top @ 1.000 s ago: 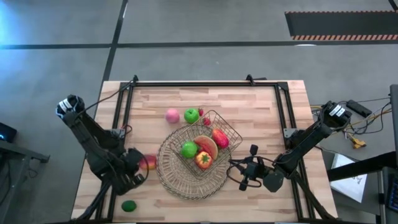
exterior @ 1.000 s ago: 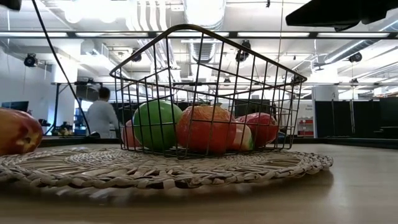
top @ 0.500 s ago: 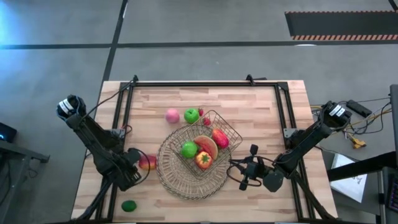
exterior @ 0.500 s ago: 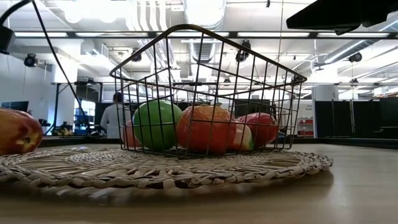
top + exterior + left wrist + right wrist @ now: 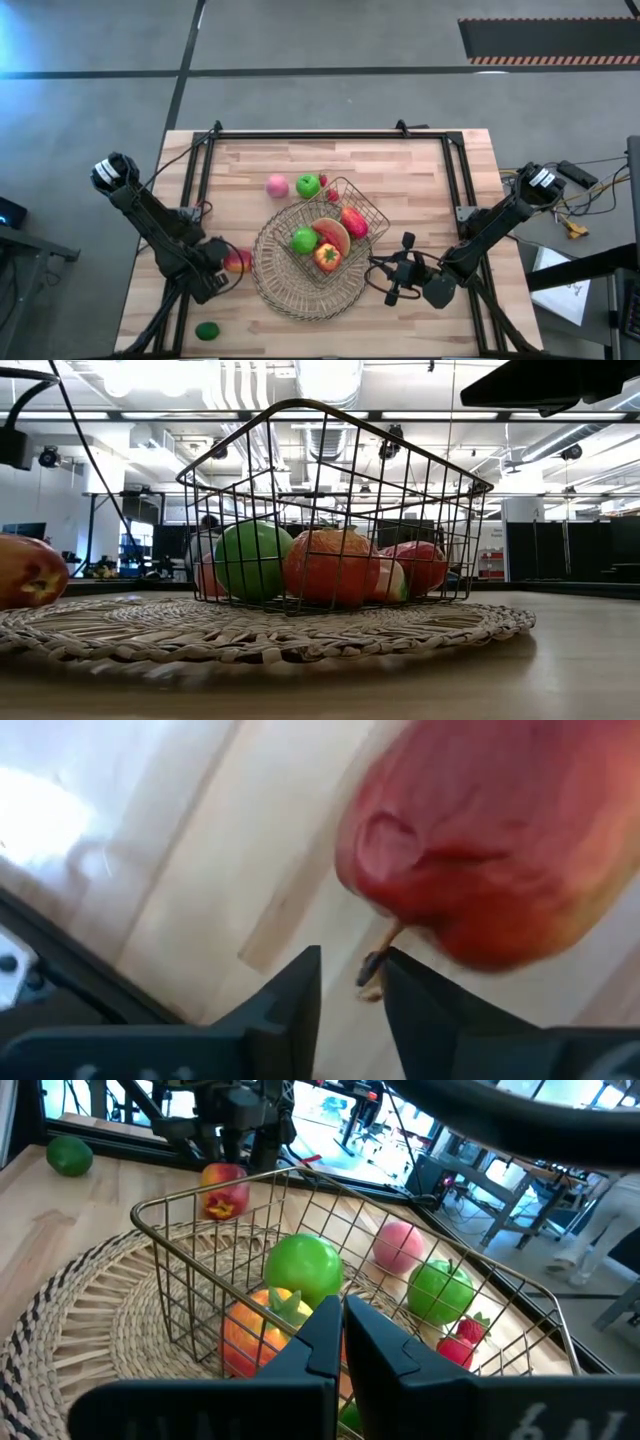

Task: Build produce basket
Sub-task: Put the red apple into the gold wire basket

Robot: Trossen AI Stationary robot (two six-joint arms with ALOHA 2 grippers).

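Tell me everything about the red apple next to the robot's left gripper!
The red apple is a small toy fruit, shiny red with yellowish patches and a short brown stem. It lies on the wooden table, just outside the round woven mat, not in the basket. The left gripper sits right beside it, its dark fingers narrowly apart near the stem.

overhead looks straight down, low looks level, wrists look close; all but left share the basket (image 5: 332, 232).
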